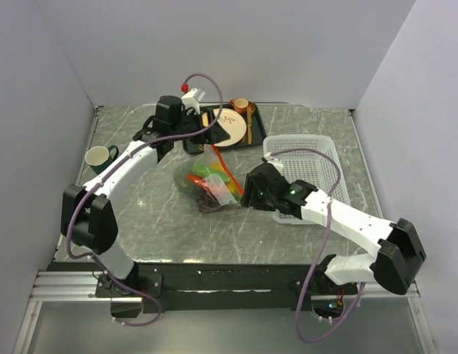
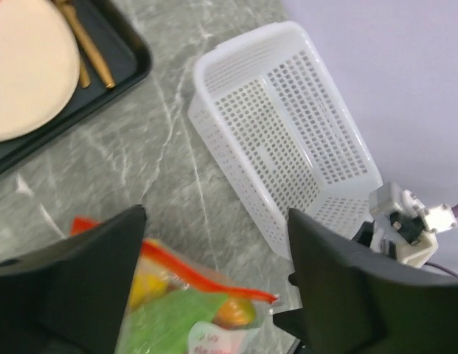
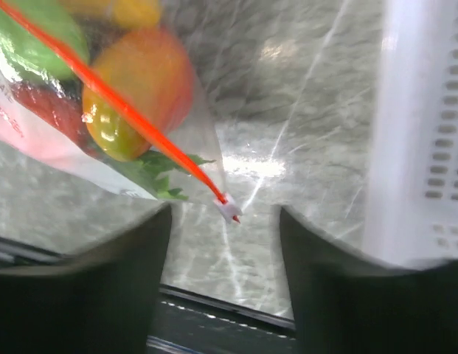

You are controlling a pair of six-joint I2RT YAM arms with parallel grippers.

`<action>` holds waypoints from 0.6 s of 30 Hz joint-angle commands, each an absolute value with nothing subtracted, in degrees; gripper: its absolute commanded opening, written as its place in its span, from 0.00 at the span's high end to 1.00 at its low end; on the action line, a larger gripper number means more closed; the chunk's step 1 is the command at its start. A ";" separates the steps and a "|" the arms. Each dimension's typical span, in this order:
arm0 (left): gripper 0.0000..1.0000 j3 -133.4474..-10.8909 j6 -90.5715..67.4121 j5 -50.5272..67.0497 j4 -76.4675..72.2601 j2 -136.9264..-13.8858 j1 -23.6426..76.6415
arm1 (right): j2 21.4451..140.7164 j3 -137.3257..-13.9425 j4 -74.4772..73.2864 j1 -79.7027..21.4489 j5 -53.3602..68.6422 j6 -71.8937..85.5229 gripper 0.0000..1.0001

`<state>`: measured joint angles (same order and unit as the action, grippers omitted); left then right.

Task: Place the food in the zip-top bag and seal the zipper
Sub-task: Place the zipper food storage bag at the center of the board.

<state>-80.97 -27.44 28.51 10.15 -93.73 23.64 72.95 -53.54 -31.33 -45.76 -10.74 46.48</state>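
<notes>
The zip-top bag is lying in the middle of the top view, holding the food — green, yellow and orange-red pieces. The zipper is running diagonally across the right wrist view, its end sitting just ahead of the right gripper, which is gaping wide and gripping nothing. The left gripper is hovering above the bag — also spread wide, empty. The white basket is sitting at the right.
</notes>
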 commanded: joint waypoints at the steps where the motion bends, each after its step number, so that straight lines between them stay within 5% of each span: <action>1: 0.09 -83.68 -25.93 27.43 9.49 -94.31 25.93 | 68.04 -54.23 -33.92 -44.48 -19.85 48.43 0.28; 3: 0.01 -82.19 -26.01 25.33 8.97 -92.12 26.02 | 65.67 -53.88 -35.15 -43.42 -22.49 48.17 0.22; 9: 0.01 -77.70 -24.35 17.94 9.14 -83.95 25.93 | 56.78 -51.15 -32.88 -33.06 -23.29 43.79 0.00; 18: 0.01 -77.08 -23.90 9.41 12.92 -76.30 24.44 | 57.39 -51.68 -29.19 -8.39 -12.93 34.03 0.00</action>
<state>-76.60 -24.64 13.93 11.92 -79.20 25.19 57.01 -51.94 -32.73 -18.17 -18.11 39.46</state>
